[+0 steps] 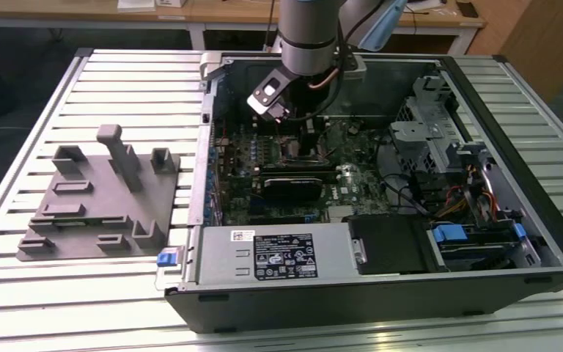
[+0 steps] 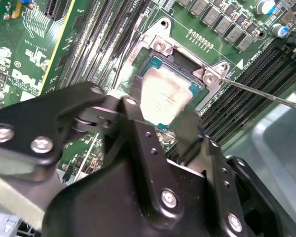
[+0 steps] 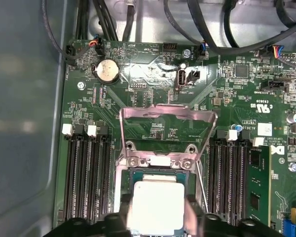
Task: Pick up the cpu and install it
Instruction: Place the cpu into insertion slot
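The cpu, a small silvery square with a thin blue-green rim, sits level in or just above the open socket on the green motherboard. In the second wrist view the cpu shows between two black fingers. My gripper is open around the chip's two opposite edges. The socket's metal load plate stands flipped open beyond the chip. In the exterior view my gripper reaches down into the open computer case over the board's upper middle.
Memory slots flank the socket on both sides, and a thin lever wire sticks out beside it. A black block lies just below the socket. A grey plastic tray rests on the slatted table at the exterior view's left.
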